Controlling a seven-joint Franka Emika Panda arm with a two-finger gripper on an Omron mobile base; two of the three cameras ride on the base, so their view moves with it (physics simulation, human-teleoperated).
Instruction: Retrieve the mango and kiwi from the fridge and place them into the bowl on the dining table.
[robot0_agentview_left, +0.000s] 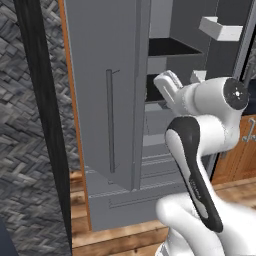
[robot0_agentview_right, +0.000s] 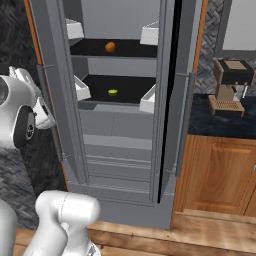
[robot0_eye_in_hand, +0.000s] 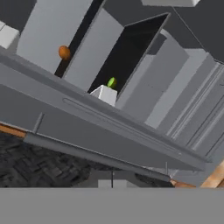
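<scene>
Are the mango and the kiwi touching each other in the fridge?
Apart. The right base view shows the orange mango on the upper dark shelf and the green kiwi on the shelf below, a grey shelf front between them.

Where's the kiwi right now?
The kiwi lies on the lower dark shelf of the open fridge, one shelf below the mango, between the white door shelves.

Hidden and cut-off parts around the fridge

The fridge top is cut by the picture's edge. Inside the fridge, the mango and kiwi are too small to show detail. The coffee machine beside the fridge is in view whole.
</scene>
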